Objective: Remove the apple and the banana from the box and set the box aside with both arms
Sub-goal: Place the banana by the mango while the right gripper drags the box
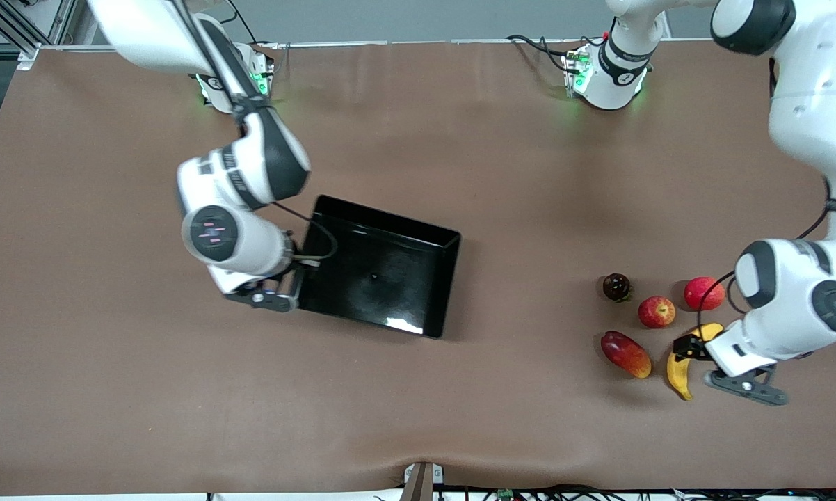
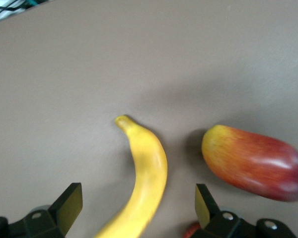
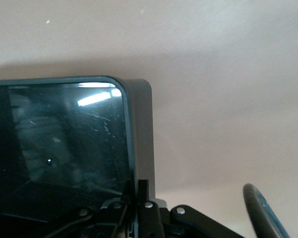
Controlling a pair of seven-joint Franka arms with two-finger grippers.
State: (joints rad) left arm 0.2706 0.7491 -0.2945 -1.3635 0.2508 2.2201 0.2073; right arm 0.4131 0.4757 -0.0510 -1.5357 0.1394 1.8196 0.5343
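The black box (image 1: 390, 229) lies in the middle of the table and is empty. My right gripper (image 1: 295, 282) is shut on the box's wall at the end toward the right arm; the right wrist view shows the fingers (image 3: 138, 191) pinching the wall (image 3: 140, 124). The yellow banana (image 1: 680, 376) lies toward the left arm's end. My left gripper (image 1: 693, 348) is open and straddles the banana's upper end; in the left wrist view the banana (image 2: 148, 168) runs between the fingers (image 2: 69, 206), untouched. The red-yellow apple (image 1: 656, 312) sits just farther from the camera than the banana.
A red-yellow mango (image 1: 625, 353) lies beside the banana, toward the box, and also shows in the left wrist view (image 2: 256, 161). A dark purple fruit (image 1: 616, 286) and a second red round fruit (image 1: 704, 293) sit on either side of the apple.
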